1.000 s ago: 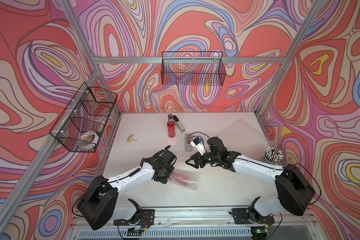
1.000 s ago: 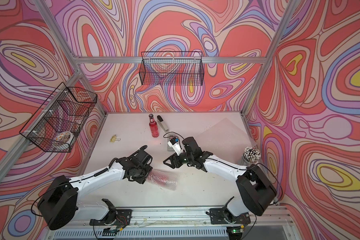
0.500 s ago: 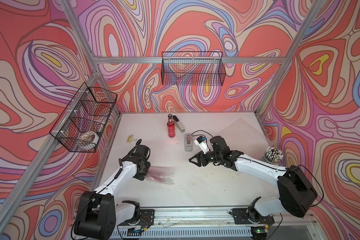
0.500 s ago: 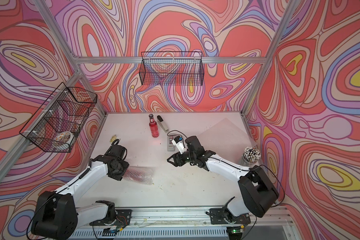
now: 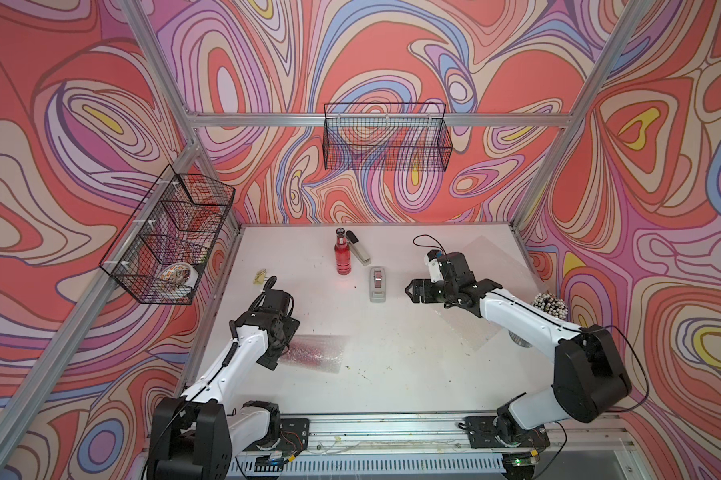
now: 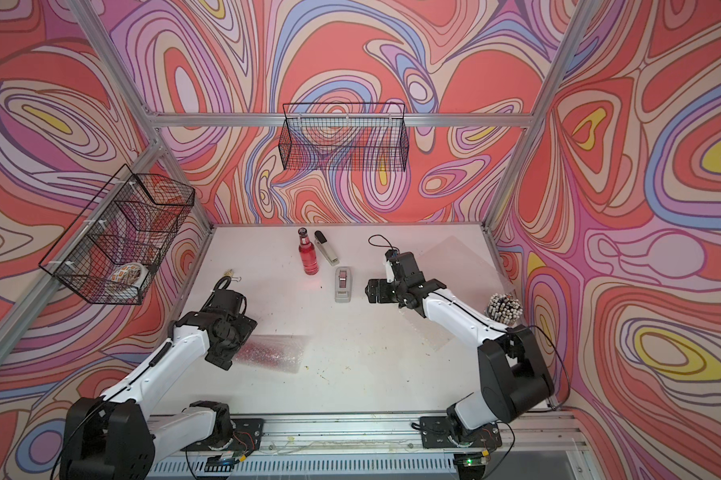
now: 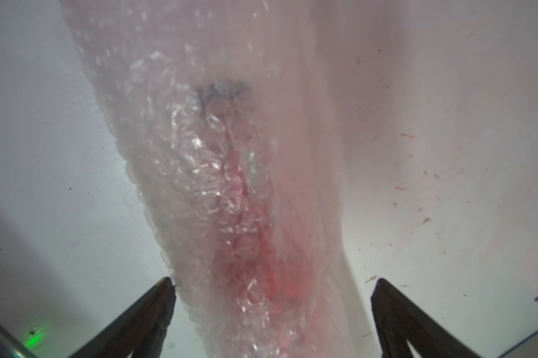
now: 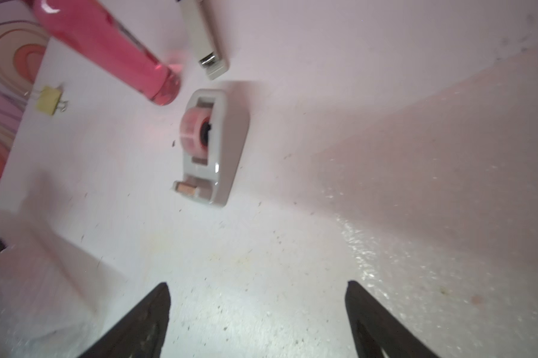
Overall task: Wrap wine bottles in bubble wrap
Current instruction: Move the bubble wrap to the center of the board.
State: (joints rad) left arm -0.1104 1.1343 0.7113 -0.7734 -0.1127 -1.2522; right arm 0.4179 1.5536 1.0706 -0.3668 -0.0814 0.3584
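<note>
While left pincer [image 7: 272,282] and right pincer [image 8: 258,283] gape, wrapped bottle [image 7: 246,217] lies between left's tips.

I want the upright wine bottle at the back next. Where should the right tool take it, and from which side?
Probably the narrow neck of the upright wine bottle, just under its cap, coming from above: it stands vertical, and the stapler lies close on its right, crowding a side grasp of the body.

Left tool [image 7: 274,282] released wrapped bottle [image 7: 246,217]; right tool [image 8: 257,284] opened.
</note>
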